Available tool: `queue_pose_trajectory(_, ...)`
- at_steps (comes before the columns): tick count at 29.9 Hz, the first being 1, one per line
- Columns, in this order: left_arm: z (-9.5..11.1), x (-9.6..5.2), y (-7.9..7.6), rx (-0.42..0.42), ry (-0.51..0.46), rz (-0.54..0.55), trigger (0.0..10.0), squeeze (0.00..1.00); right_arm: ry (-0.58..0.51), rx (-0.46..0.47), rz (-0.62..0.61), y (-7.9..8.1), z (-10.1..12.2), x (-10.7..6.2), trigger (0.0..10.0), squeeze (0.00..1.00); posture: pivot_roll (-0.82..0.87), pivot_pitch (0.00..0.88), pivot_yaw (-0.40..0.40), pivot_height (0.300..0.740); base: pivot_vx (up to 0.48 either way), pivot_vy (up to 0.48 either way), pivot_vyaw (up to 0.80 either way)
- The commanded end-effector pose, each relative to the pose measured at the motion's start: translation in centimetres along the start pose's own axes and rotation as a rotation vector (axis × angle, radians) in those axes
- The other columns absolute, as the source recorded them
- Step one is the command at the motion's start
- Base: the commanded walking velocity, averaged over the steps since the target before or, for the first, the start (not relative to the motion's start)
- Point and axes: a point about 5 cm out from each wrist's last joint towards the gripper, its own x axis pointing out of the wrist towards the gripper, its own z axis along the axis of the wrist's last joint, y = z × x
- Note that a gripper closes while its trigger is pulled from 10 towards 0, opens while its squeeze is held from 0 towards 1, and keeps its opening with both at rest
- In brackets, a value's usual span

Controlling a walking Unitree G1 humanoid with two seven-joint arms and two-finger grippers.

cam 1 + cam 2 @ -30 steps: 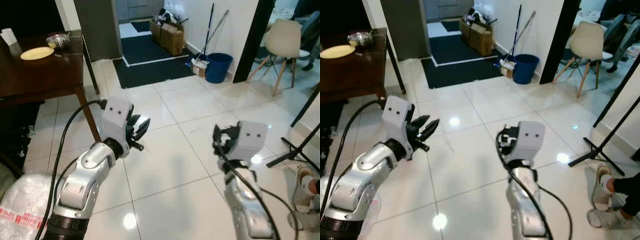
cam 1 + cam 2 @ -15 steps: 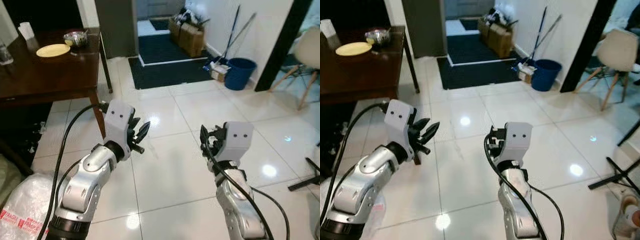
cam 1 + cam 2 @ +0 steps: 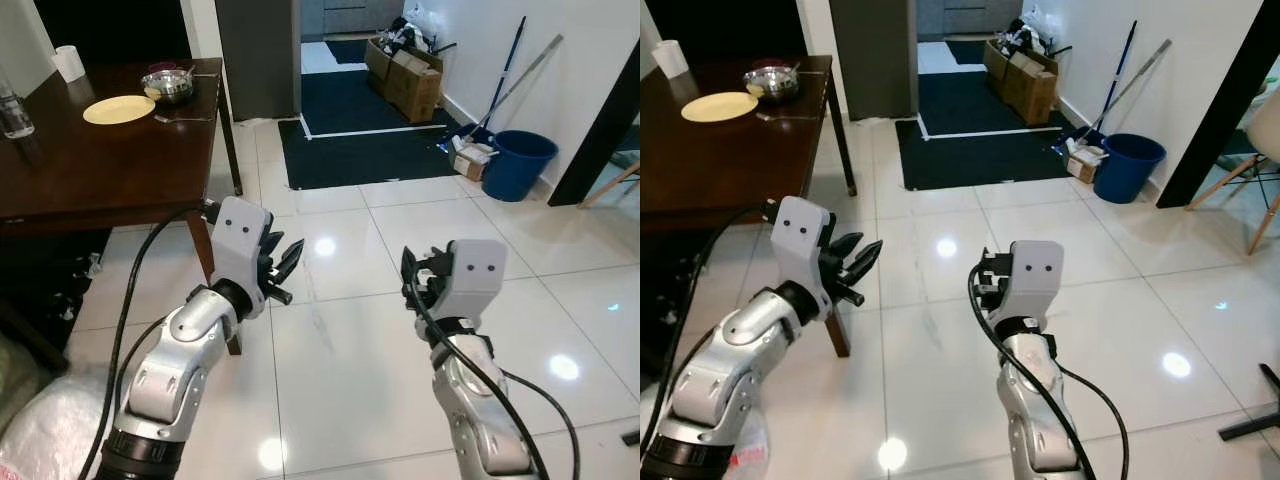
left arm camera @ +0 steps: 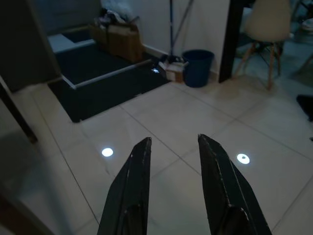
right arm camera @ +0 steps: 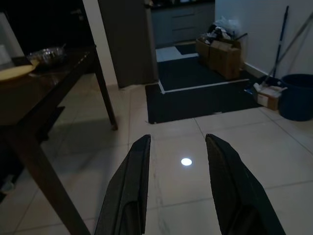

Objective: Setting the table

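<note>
Barely begun, judging by the table. On the dark wooden table [image 3: 110,165], off to the robot's left: 1 yellow plate [image 3: 118,109] near the far edge, 1 metal bowl [image 3: 168,86] just beyond it, what looks like a utensil [image 3: 183,118] lying beside the plate, a clear glass [image 3: 17,115] well apart toward the left edge, and a white paper roll [image 3: 68,63] at the back corner. Only 1 place partly laid; no second plate, no other cutlery set out that can be made out.

Left gripper [image 3: 283,268] raised over the white tiled floor, near the table's front leg, fingers parted a moderate way with nothing between them. Right gripper [image 5: 177,181] likewise raised in front of the body, 2 fingers [image 5: 128,188] spread apart, empty, aimed toward the table leg and the dark doormat beyond.

Nothing carried, nothing within reach. Likely left: closing on the table or fetching more tableware, then laying out the remaining pieces.
</note>
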Motion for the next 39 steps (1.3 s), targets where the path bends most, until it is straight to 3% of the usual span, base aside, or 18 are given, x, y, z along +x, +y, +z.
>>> queue_pose_trajectory(1, -0.45, -0.05, -0.12, 0.000, 0.017, -0.007, 10.0, 0.00, 0.018, 0.001, -0.013, -0.35, -0.44, -0.21, 10.0, 0.00, 0.07, 0.095, 0.128, 0.740, 0.480, 0.000, 0.00)
queue_pose_trajectory(8, -0.43, -0.03, -0.13, -0.001, 0.017, -0.008, 10.0, 0.00, 0.018, 0.007, -0.016, -0.36, -0.42, -0.23, 10.0, 0.00, 0.07, 0.097, 0.130, 0.740, 0.480, 0.000, 0.00)
queue_pose_trajectory(27, -0.42, 0.04, -0.11, -0.001, 0.018, -0.008, 10.0, 0.00, 0.017, 0.020, -0.035, -0.58, -0.37, -0.30, 10.0, 0.00, 0.07, 0.100, 0.133, 0.740, 0.480, 0.000, -0.71)
queue_pose_trajectory(39, -0.40, 0.07, -0.08, -0.001, 0.018, -0.008, 10.0, 0.00, 0.014, 0.013, -0.037, -0.62, -0.30, -0.30, 10.0, 0.00, 0.07, 0.104, 0.135, 0.740, 0.480, 0.000, 0.00)
